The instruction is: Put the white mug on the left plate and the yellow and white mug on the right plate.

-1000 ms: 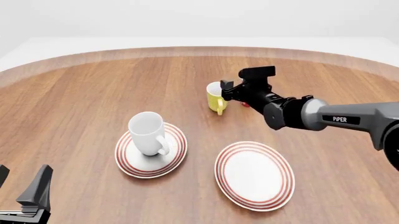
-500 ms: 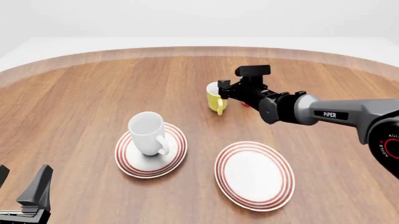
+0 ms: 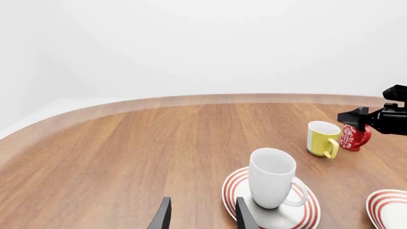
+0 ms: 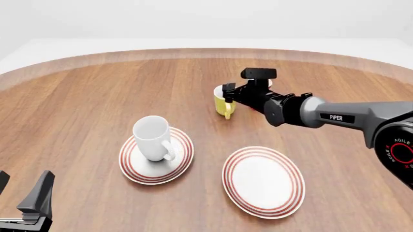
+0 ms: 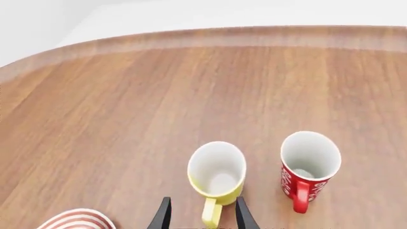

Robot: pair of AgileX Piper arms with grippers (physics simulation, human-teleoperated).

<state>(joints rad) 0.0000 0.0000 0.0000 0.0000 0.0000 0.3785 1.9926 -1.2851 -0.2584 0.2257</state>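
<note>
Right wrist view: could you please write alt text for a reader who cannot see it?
Two open fingers frame the handle of the yellow and white mug, upright on a wooden table. A red cup stands beside it, and a plate's rim shows at the edge.

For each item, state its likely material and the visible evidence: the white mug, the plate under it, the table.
White mug: probably glazed ceramic, smooth with soft sheen.
Left plate: likely glazed ceramic, glossy white with red rings.
Table: wood or wood-look veneer, visible grain, matte.

Right arm (image 4: 348, 118): grey tubular link, white "PIPER" lettering, black rounded joint, black boxy wrist block. Red ring marking, possibly "AGILEX", at base segment. Left gripper (image 4: 26, 205): black angular wedge-shaped fingers (image 4: 40, 195).
</note>
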